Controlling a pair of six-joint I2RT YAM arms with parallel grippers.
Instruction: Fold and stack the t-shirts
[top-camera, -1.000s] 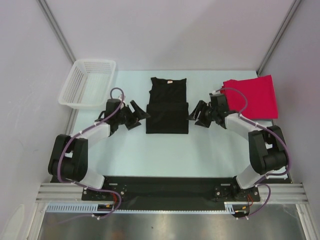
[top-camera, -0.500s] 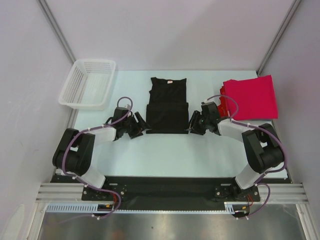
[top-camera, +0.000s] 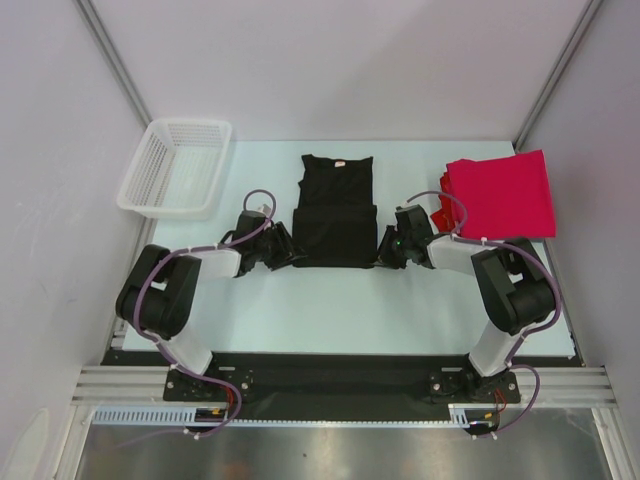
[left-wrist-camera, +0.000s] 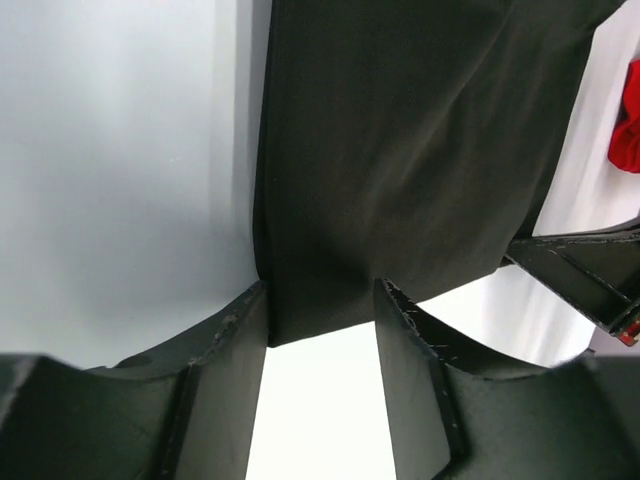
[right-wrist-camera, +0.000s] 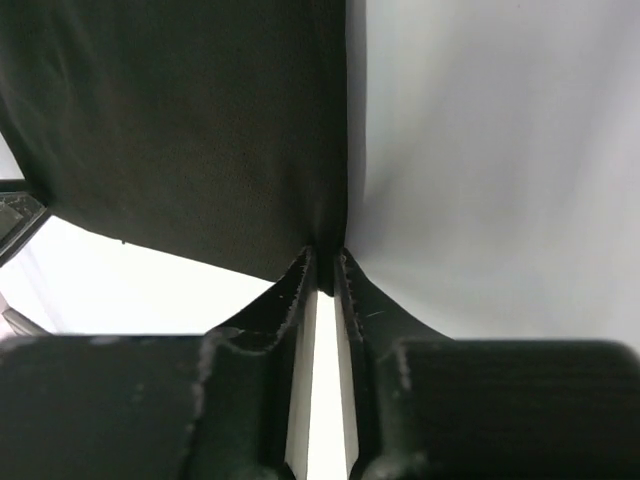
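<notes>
A black t-shirt (top-camera: 336, 208) lies partly folded in the middle of the table, collar at the far end. In the top view my left gripper (top-camera: 288, 256) is at its near left corner and my right gripper (top-camera: 384, 252) at its near right corner. The left wrist view has the black t-shirt (left-wrist-camera: 400, 130) with its corner between my left gripper's (left-wrist-camera: 320, 312) jaws, which still stand apart. My right gripper (right-wrist-camera: 327, 264) is shut on the edge of the black t-shirt (right-wrist-camera: 200, 130) at its corner. Folded red t-shirts (top-camera: 500, 192) lie at the back right.
A white mesh basket (top-camera: 175, 165) stands at the back left corner of the pale table (top-camera: 330, 310). Grey walls close in both sides and the back. A bit of red cloth (left-wrist-camera: 628, 140) shows at the left wrist view's right edge.
Both grippers have moved inward and toward the near edge, to the black t-shirt's near corners. Both have narrowed their jaws, and the right has closed onto the cloth.
</notes>
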